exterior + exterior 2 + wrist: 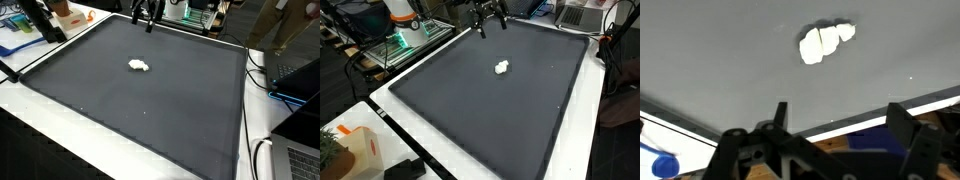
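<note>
A small white lumpy object lies on the dark mat, toward its far half in both exterior views. In the wrist view the white object shows near the top, on grey mat. My gripper hangs in the air above the mat's far edge, well away from the white object. Its jaws stand wide open with nothing between them. In the wrist view the gripper frames the mat's edge and a white border strip.
The dark mat covers a white table. Cables and a laptop sit beside it. An orange-and-white item and a black block lie near one corner. The arm's base stands beyond.
</note>
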Controlling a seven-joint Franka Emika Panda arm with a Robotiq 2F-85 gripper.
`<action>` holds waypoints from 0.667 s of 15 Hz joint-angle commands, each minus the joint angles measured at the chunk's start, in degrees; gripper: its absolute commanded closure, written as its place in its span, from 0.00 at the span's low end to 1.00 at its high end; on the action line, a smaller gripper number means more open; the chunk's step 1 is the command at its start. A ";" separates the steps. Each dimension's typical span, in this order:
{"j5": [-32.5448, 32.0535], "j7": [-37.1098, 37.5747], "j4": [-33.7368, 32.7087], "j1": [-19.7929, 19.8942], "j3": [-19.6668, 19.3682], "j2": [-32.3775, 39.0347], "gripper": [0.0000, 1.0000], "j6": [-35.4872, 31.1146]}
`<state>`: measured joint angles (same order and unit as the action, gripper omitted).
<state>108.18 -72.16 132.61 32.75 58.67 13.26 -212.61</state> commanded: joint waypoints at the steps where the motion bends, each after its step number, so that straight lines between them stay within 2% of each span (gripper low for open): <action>1: -7.31 9.54 1.94 -4.54 -3.16 1.87 0.00 -2.66; 5: -16.43 19.23 3.09 -9.05 -6.08 6.46 0.00 -7.85; 6: -17.05 19.97 2.97 -9.92 -6.52 8.44 0.00 -9.08; 7: -15.31 18.56 2.78 -9.80 -5.93 9.96 0.00 -7.48; 8: -14.28 17.09 2.48 -8.49 -5.24 6.45 0.00 -6.65; 10: -14.28 17.13 2.53 -9.22 -5.35 9.02 0.00 -6.67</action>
<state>93.90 -55.03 135.14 23.53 53.32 22.32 -219.28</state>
